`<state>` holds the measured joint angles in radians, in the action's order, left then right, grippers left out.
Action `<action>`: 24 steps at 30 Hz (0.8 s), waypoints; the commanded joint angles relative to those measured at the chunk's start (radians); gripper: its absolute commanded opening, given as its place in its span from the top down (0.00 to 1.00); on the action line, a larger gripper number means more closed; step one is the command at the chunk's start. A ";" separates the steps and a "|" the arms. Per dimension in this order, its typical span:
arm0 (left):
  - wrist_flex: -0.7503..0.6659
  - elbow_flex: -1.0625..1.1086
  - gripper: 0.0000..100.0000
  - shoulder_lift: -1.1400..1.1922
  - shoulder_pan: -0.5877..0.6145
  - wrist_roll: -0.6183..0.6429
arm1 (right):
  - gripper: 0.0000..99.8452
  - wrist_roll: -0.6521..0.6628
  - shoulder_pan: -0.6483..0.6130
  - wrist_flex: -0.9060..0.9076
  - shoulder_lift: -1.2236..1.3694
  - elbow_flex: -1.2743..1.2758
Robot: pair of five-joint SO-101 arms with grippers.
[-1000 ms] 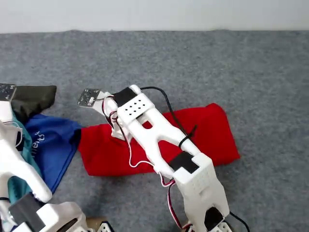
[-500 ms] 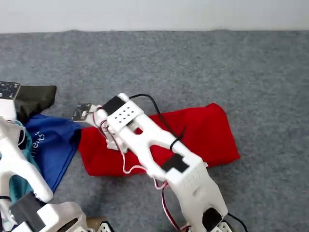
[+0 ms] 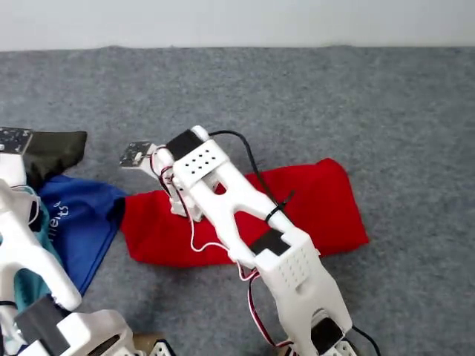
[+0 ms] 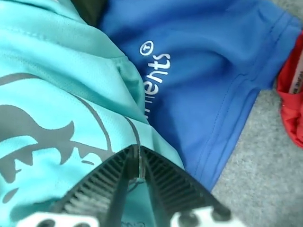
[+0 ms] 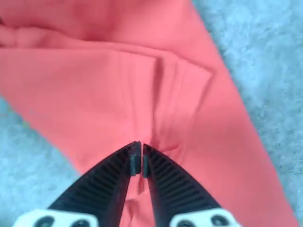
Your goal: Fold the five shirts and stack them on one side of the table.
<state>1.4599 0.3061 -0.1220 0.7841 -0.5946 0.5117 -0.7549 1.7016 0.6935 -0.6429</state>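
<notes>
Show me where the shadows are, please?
High view: a dark strip where the blue shirt meets the red shirt. Right wrist view: soft shadow lines along the red shirt's folds. Left wrist view: the edge of the teal shirt shades the blue shirt beneath.

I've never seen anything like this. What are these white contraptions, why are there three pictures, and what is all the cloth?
These are two small robot arms, meant to fold shirts. The wide picture comes from a fixed camera looking down on the grey table. The other two pictures come from little cameras on each arm's wrist, so each shows that arm's own black ridged jaws.

The right arm is in the middle, over a folded red shirt. Its jaws are closed with the tips at the cloth, and I cannot tell whether they pinch any.

The left arm is at the side of the table, over a teal shirt, with its jaws closed too. Next to the teal shirt lie a blue shirt and a dark shirt.
</notes>
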 commanded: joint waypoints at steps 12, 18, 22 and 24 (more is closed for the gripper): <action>0.150 -0.035 0.98 -0.430 -0.005 -0.002 | 0.99 -0.146 0.421 0.070 -0.179 -0.041; 0.193 -0.035 0.98 -0.445 -0.005 -0.002 | 0.99 -0.143 0.616 -0.119 -0.058 -0.044; 0.219 -0.036 0.98 -0.446 -0.060 0.000 | 0.99 -0.144 0.704 -0.127 0.005 -0.049; 0.235 -0.036 0.98 -0.442 -0.140 0.000 | 0.99 -0.144 0.728 -0.076 0.001 -0.055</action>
<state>1.6686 0.3061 -0.5378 0.7319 -0.5946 0.3751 -0.0660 1.5819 0.7135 -0.6490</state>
